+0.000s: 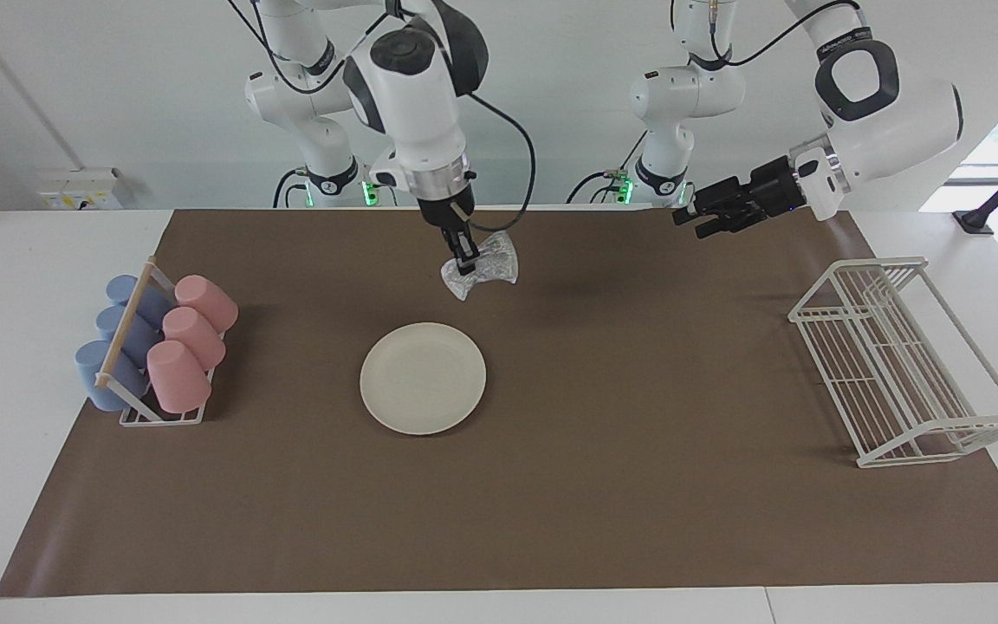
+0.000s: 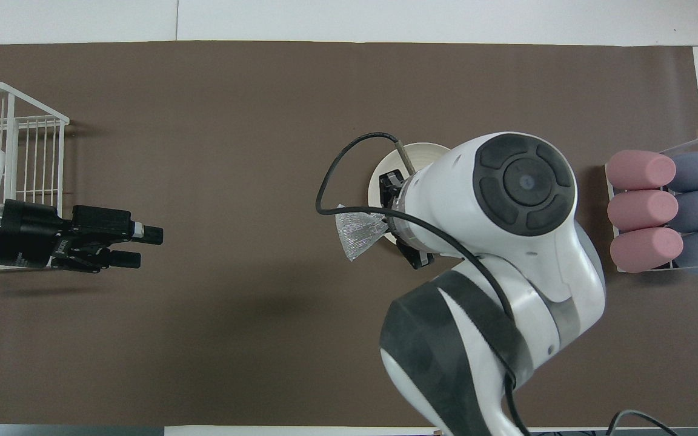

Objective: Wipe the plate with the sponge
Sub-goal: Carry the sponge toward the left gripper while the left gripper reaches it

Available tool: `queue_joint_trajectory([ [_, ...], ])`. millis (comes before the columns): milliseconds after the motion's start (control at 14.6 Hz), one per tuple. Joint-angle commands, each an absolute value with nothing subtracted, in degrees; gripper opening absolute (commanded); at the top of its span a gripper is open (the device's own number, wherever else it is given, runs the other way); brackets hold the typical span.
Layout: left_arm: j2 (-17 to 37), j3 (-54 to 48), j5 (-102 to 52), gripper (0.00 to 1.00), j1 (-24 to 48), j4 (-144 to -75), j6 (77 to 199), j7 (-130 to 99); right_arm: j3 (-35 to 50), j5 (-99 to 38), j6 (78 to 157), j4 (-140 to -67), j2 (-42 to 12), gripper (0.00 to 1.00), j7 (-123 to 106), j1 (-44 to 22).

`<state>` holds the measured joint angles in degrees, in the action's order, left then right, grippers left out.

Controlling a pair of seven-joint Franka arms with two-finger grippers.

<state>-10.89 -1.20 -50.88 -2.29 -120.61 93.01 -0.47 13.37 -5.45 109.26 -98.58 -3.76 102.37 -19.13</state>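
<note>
Hanging from the right gripper [image 1: 463,260], the sponge [image 1: 483,269] is raised well clear of the surface [image 1: 638,485], upper centre of the facing view; the jaws are clamped on its crumpled silvery mesh. In the overhead view the sponge [image 2: 356,231] shows just beside the right gripper's wrist, whose bulk covers most of the plate [image 2: 385,181]. The plate [image 1: 423,378] lies flat and bare on the brown mat [image 1: 551,520], at the centre of the facing view, below the sponge in the frame and not touching it. The left gripper [image 1: 691,217] moves in the air at the upper right of the facing view, above the mat's edge; in the overhead view, at middle left, the left gripper [image 2: 143,245] has its jaws apart and holds nothing. A white wire rack [image 1: 897,364] stands at the right of the facing view; pink and blue cups [image 1: 178,338] lie in a holder at the left. No writing can be read.
</note>
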Motion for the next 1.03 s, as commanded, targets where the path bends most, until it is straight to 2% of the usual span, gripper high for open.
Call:
queue_joint_trajectory([
  [0,-14.0,-1.0,-60.8,1.00,0.8,-127.3,97.0,-1.4,13.7,-5.2,105.0,-95.4,-2.3,0.00,110.7,-20.9],
  [205,-14.1,-1.0,-71.2,1.00,3.0,-131.0,99.5,-1.3,13.8,-5.2,106.9,-94.0,-2.2,0.00,121.6,-25.0],
  [410,-13.4,-1.0,-80.2,1.00,7.5,-131.9,104.0,-1.5,13.9,-5.2,108.2,-94.1,-2.9,0.00,123.3,-25.1],
  [615,-12.5,-1.0,-81.5,1.00,9.6,-131.1,105.5,-1.6,13.9,-5.3,109.1,-94.0,-3.0,0.00,124.7,-25.8],
  [957,-7.9,-0.9,-81.0,1.00,14.8,-124.5,107.9,-4.7,13.9,-5.3,109.0,-94.0,-3.0,0.00,124.7,-26.5],
])
